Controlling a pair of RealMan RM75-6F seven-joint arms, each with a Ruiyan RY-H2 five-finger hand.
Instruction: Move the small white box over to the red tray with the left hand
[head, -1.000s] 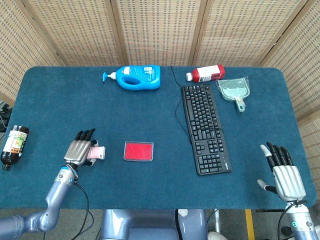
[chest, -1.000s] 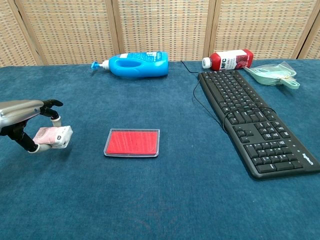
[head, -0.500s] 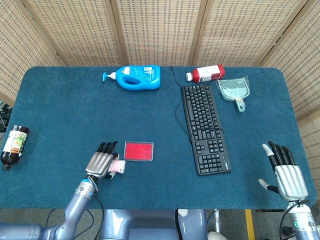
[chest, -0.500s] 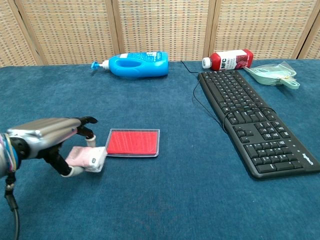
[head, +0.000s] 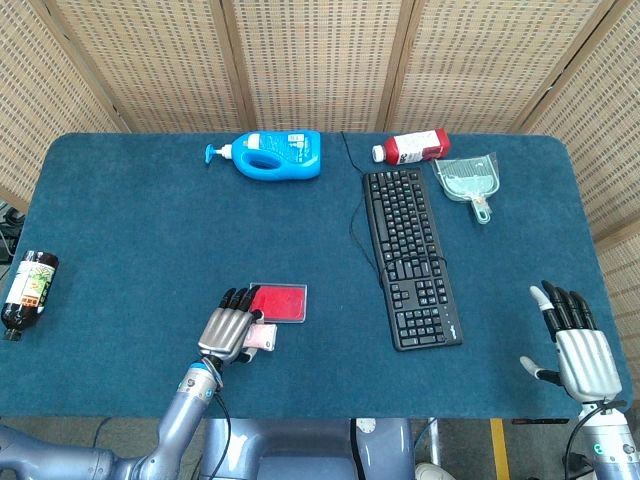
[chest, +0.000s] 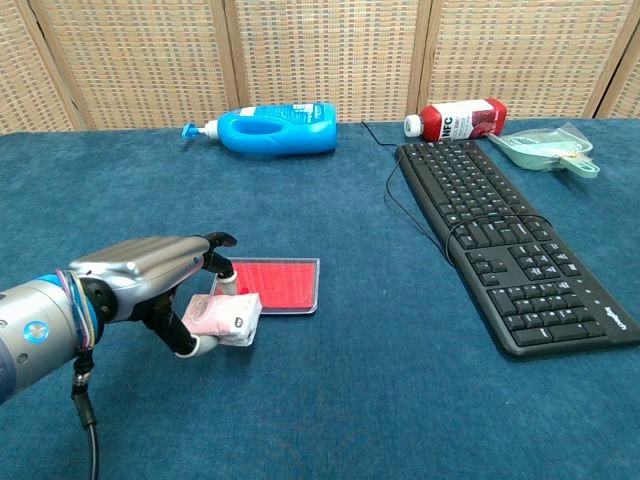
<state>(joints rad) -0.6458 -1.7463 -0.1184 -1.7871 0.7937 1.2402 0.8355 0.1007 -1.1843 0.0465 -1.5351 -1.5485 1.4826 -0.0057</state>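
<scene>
Task approx. two-thirds done by the look of it: the small white box (chest: 225, 318) is picked up and carried, but not yet on the red tray (chest: 270, 284). It sits in the left hand (chest: 165, 280) just beside the tray's near-left corner, w/ the tray itself bare. Left to do, as I judge it: shift the box a bit further right and back so it's over the red surface, lower, let go. Left hand is closed around the box, pinching it btwn thumb on the near side and fingers (head: 238, 299) on the far side; in the head view the fingertips reach the tray's left edge, box (head: 262, 338) poking out to the right of the palm. Can't tell if the box is touching the tabletop (head: 120, 230) or held just above it. Right hand (head: 578, 352) is well apart at the far right edge, fingers extended and spread, holding nothing.
</scene>
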